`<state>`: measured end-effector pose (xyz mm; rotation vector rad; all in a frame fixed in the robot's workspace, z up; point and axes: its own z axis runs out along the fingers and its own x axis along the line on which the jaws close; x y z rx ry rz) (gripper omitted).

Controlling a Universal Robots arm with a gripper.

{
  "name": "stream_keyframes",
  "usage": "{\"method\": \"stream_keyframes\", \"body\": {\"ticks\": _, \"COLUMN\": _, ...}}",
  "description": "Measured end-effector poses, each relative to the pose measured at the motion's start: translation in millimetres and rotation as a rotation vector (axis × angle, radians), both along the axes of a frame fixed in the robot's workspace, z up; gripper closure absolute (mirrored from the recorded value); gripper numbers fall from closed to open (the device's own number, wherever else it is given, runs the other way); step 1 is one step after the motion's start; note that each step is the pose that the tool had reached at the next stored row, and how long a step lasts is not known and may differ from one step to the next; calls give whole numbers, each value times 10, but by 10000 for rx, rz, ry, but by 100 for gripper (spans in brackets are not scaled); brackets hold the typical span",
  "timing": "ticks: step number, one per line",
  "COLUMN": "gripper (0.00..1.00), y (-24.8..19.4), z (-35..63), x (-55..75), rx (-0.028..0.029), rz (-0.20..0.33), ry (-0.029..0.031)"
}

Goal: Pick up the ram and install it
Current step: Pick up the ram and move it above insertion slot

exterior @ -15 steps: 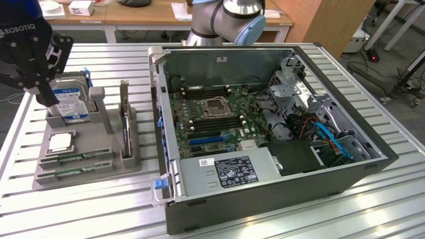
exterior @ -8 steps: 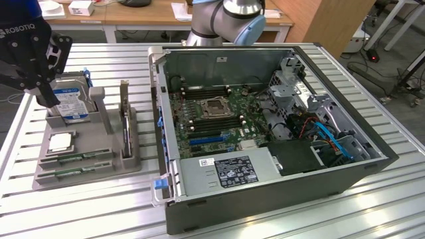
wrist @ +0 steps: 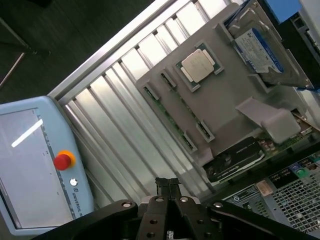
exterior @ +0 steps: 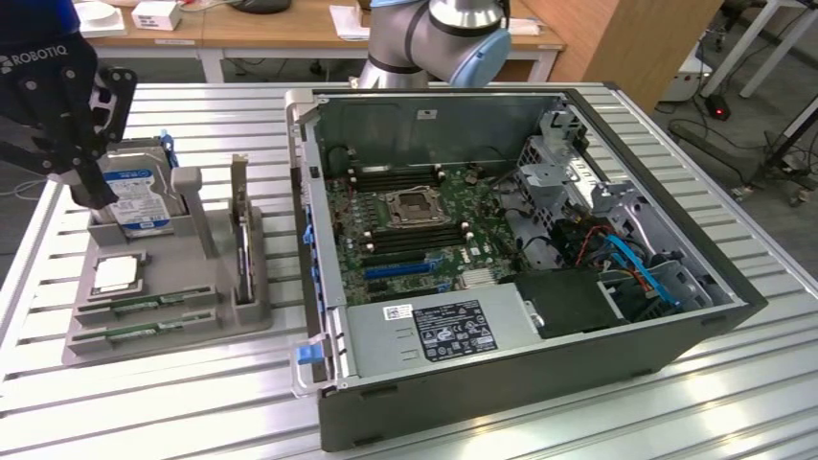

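Two ram sticks were seen slotted in the tray; jaws were closed, empty, near the hard drive, so that could've gotten clipped.

text: ROBOTIQ | on: gripper body, above the fingers | text: UNIVERSAL ROBOTS | on: control tablet, well apart from fingers

You see a table of ribbed, satin bare metal and a holder of matt grey plastic. The hard drive is shiny metal under a glossy label, the processor wears smooth bright metal, and the gripper looks matt black.
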<state>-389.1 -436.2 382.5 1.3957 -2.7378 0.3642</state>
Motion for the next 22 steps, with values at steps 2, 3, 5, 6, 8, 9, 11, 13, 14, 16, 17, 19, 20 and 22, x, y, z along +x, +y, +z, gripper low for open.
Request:
{"method": "stream_keyframes", "body": {"ticks": 2, "gripper": 91, "y": 0, "z": 0, "x": -2, "rx": -70, "rz": 180, "ry": 0}}
{"method": "stream_keyframes", "body": {"ticks": 3, "gripper": 91, "y": 0, "z": -1, "x": -3, "rx": -104, "rz": 268, "ry": -1}}
{"method": "stream_keyframes", "body": {"ticks": 5, "gripper": 91, "y": 0, "z": -1, "x": -4, "rx": -170, "rz": 444, "ry": 0}}
{"method": "stream_keyframes", "body": {"ticks": 6, "gripper": 91, "y": 0, "z": -1, "x": -5, "rx": -203, "rz": 530, "ry": -1}}
{"method": "stream_keyframes", "body": {"ticks": 8, "gripper": 91, "y": 0, "z": -1, "x": -6, "rx": -269, "rz": 712, "ry": -1}}
{"method": "stream_keyframes", "body": {"ticks": 9, "gripper": 91, "y": 0, "z": -1, "x": -7, "rx": -302, "rz": 799, "ry": -1}}
{"method": "stream_keyframes", "body": {"ticks": 11, "gripper": 91, "y": 0, "z": -1, "x": -9, "rx": -370, "rz": 971, "ry": -1}}
{"method": "stream_keyframes", "body": {"ticks": 13, "gripper": 91, "y": 0, "z": -1, "x": -9, "rx": -436, "rz": 1156, "ry": 0}}
{"method": "stream_keyframes", "body": {"ticks": 14, "gripper": 91, "y": 0, "z": -1, "x": -10, "rx": -463, "rz": 1256, "ry": -1}}
{"method": "stream_keyframes", "body": {"ticks": 16, "gripper": 91, "y": 0, "z": -1, "x": -10, "rx": -514, "rz": 1456, "ry": -3}}
{"method": "stream_keyframes", "body": {"ticks": 17, "gripper": 91, "y": 0, "z": -1, "x": -11, "rx": -541, "rz": 1555, "ry": -3}}
{"method": "stream_keyframes", "body": {"ticks": 19, "gripper": 91, "y": 0, "z": 0, "x": -11, "rx": -590, "rz": 1775, "ry": -5}}
{"method": "stream_keyframes", "body": {"ticks": 20, "gripper": 91, "y": 0, "z": -1, "x": -11, "rx": -608, "rz": 1898, "ry": -7}}
{"method": "stream_keyframes", "body": {"ticks": 22, "gripper": 91, "y": 0, "z": -1, "x": -11, "rx": -641, "rz": 2160, "ry": -12}}
